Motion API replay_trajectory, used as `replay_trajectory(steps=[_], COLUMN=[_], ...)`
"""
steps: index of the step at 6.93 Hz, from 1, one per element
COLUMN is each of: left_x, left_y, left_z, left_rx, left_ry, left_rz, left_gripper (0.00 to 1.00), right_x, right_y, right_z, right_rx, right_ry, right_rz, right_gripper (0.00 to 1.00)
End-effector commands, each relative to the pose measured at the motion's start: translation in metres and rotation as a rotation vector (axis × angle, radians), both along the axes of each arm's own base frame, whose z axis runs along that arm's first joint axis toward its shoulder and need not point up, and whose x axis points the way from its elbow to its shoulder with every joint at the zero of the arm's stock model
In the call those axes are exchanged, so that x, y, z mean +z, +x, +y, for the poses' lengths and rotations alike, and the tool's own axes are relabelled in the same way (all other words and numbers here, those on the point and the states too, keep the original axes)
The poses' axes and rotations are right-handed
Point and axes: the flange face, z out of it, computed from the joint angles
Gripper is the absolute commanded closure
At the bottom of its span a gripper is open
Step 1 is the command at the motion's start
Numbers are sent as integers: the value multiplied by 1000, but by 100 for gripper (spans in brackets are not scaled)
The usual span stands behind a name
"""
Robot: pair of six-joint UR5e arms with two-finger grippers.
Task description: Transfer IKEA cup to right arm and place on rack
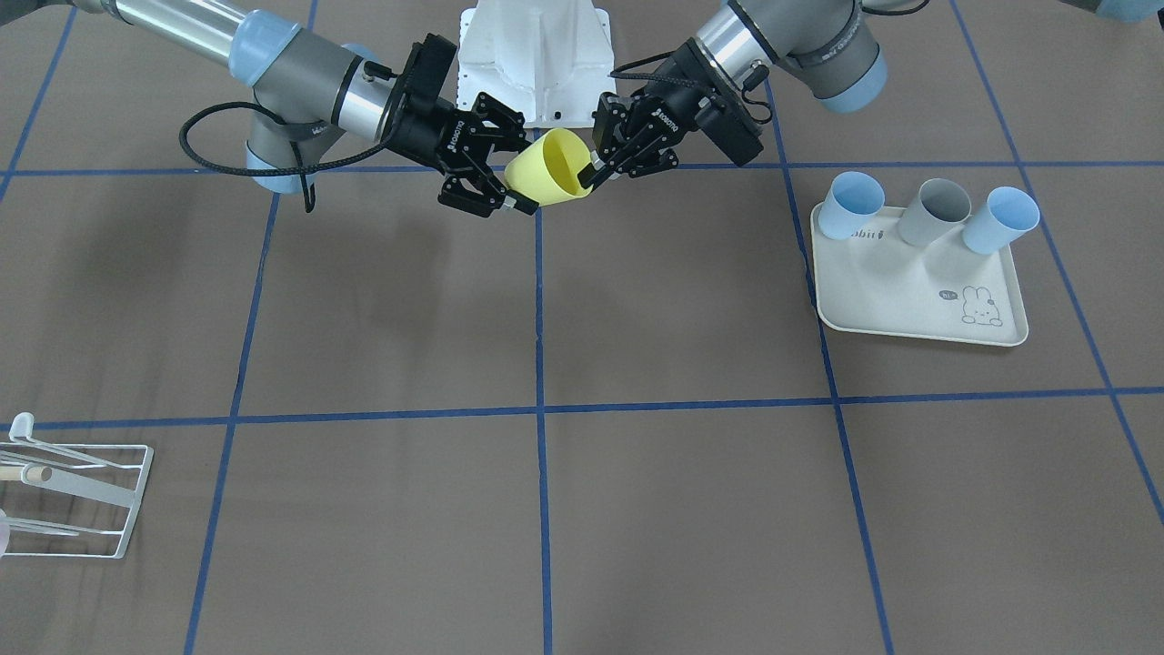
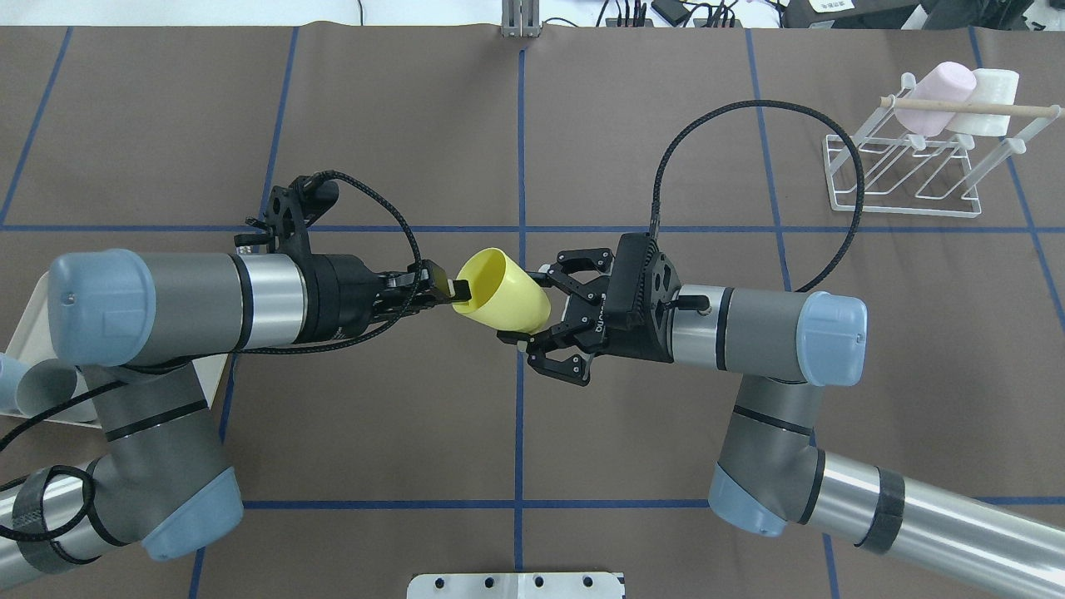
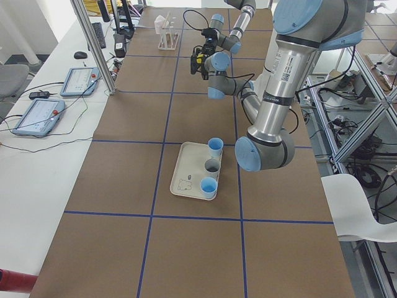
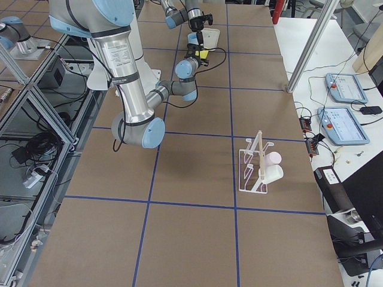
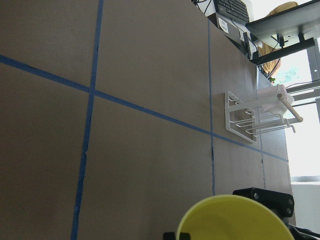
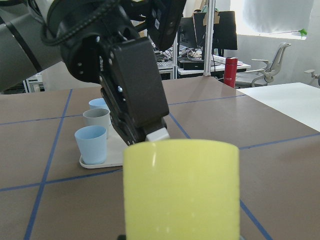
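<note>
One yellow cup (image 2: 499, 291) hangs above the desk (image 2: 374, 125), rim pinched by the left claw (image 2: 456, 289); the right claw (image 2: 531, 309) gapes open around its base. Front view crops the rack (image 1: 82, 496).

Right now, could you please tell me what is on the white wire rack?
A pink cup and a white cup rest side by side on the rack, its wooden dowel crossing them in the overhead view. Their insides are hidden.
</note>
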Motion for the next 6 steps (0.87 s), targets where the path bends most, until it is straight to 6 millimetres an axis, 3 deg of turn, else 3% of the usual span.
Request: replay_trajectory(steps=[1, 2, 4, 5, 6], left_x=[-5, -7, 0, 20, 30], left_y=[-7, -10, -25, -33, -52], left_z=[1, -1, -17, -25, -41], left_rx=[-5, -12, -41, -52, -62], left_ry=[12, 15, 15, 42, 79], left_rz=[9, 11, -14, -98, -228], left_gripper=[0, 0, 0, 0, 0], right_x=[0, 0, 1, 2, 10], right_y=[3, 3, 4, 8, 20], right_z=[-1, -1, -3, -12, -38], right_rx=[4, 2, 7, 23, 68], right_ry=[-1, -1, -28, -68, -104], right_rz=[-1, -1, -5, -3, 69], right_gripper=[86, 86, 100, 100, 100])
